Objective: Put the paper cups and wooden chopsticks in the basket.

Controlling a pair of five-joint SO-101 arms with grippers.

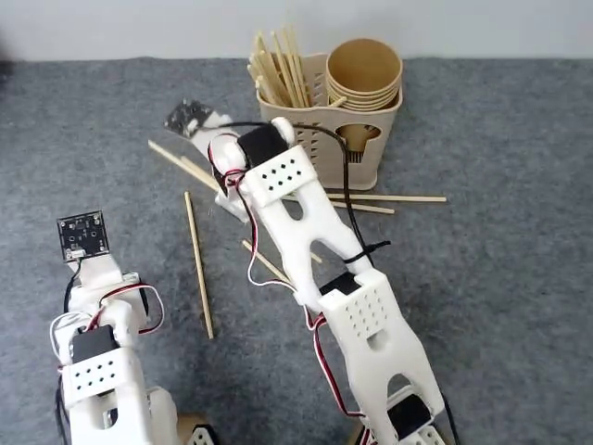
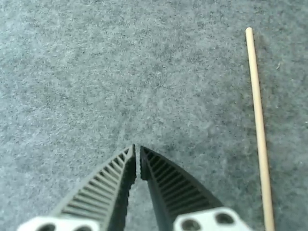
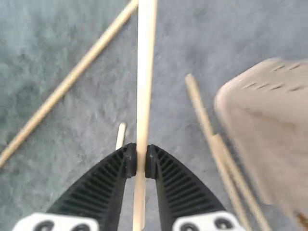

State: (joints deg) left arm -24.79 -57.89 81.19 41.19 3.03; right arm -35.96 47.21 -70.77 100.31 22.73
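Beside the basket [image 1: 384, 139] — paper cups [image 1: 364, 72] and chopsticks [image 1: 278, 60] stand in it — the right gripper [image 3: 137, 159] is clamped on one wooden chopstick [image 3: 146, 72] above the carpet [image 3: 57, 48]. The left gripper [image 2: 137, 155] hangs pressed together, empty, near a loose chopstick [image 2: 258, 120].

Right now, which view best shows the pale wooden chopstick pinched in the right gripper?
The right wrist view: the wooden chopstick runs between the right gripper's shut fingers. In the high view the arm covers that grip. The left wrist view has another, loose chopstick.

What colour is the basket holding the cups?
The basket is beige, clearest in the high view.
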